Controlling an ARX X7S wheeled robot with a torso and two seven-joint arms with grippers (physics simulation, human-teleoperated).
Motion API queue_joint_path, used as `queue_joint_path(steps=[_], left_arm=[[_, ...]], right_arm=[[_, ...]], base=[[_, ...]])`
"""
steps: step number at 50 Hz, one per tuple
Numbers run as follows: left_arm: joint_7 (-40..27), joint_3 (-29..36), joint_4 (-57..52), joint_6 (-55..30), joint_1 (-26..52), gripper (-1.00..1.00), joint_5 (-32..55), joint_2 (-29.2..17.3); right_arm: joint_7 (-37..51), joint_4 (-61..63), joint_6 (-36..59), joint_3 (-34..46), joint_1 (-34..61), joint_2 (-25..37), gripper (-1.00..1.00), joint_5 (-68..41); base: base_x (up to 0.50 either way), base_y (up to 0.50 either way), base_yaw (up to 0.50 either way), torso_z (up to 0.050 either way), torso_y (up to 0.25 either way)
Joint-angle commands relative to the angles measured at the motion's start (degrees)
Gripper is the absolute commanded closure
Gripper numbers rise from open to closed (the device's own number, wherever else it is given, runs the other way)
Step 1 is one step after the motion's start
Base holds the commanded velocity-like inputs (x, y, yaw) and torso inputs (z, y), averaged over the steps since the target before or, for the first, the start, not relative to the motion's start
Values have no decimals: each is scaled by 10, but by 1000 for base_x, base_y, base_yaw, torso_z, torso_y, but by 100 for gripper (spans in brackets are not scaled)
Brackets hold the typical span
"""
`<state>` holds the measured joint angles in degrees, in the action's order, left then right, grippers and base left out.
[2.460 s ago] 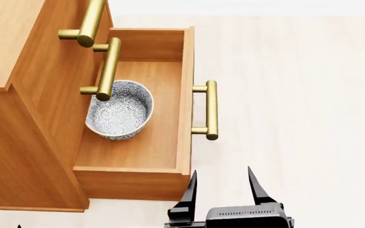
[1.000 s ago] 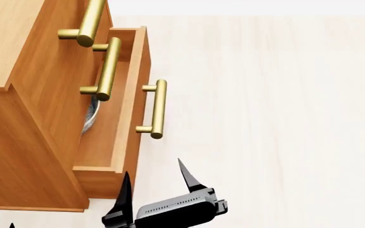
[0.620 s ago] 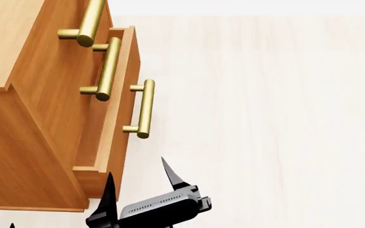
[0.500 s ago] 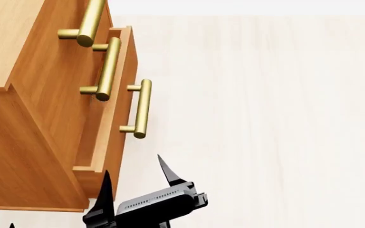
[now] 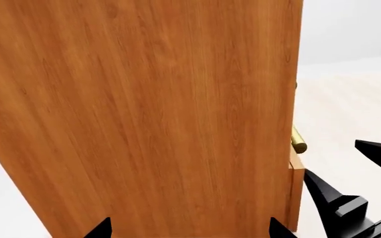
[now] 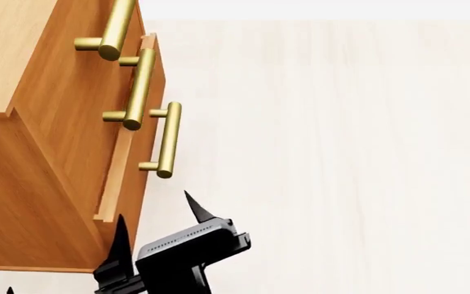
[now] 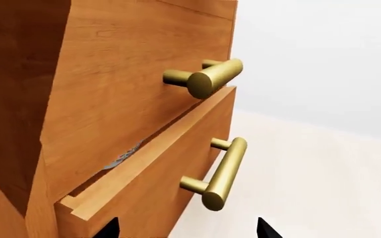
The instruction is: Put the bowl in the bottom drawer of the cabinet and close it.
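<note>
cabinet: orange-brown wood-grain cabinet [image 6: 47,153] fills the left of the head view, standing on a pale floor [image 6: 341,153]; its plain side panel [image 5: 144,114] fills most of the left wrist view
bottom drawer: the bottom drawer [image 6: 133,177] is almost pushed in, its front standing only a narrow gap proud of the cabinet face; in the right wrist view its top edge [image 7: 151,163] shows a slim dark slot behind it
drawer handle: brass bar handle [image 6: 167,139] on the bottom drawer front, free of any contact; seen too in the right wrist view [image 7: 225,173]
upper handles: the middle drawer handle [image 6: 137,89] and the top drawer handle [image 6: 114,29] sit above it along the cabinet face
bowl: only a thin sliver of the speckled bowl [image 7: 123,154] shows through the slot, inside the bottom drawer; from the head view it is hidden
right gripper: the right gripper [image 6: 155,223] sits low by the near corner of the bottom drawer, black fingers spread wide and holding nothing; one fingertip [image 6: 122,229] lies over the drawer's near end, though whether it touches cannot be told, and the other points out over the floor
left gripper: the left gripper [image 5: 187,229] shows only two black tips at the frame edge, set well apart, facing the cabinet's side panel with nothing between them; the right gripper's fingers also appear past the cabinet's corner in that view
</note>
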<state>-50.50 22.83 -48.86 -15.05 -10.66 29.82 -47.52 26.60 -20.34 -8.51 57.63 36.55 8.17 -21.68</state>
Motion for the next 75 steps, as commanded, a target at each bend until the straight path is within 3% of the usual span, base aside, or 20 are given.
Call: queue_joint_path(steps=[1, 48, 57, 75], left_arm=[[27, -22, -24, 18, -11, -100, 20, 13], [27, -17, -18, 22, -9, -100, 20, 12], [29, -11, -11, 21, -5, -100, 18, 16], [29, -6, -9, 18, -1, -100, 15, 18]], right_arm=[[-55, 22, 25, 3, 4, -21, -100, -22], [-57, -8, 12, 19, 18, -37, -100, -35], [-54, -17, -2, 5, 14, -12, -100, -41], [-5, 119, 21, -41, 4, 109, -100, -66]], base=[[0, 0, 0, 0, 0], [1, 1, 1, 0, 0], [0, 0, 0, 0, 0], [0, 0, 0, 0, 0]])
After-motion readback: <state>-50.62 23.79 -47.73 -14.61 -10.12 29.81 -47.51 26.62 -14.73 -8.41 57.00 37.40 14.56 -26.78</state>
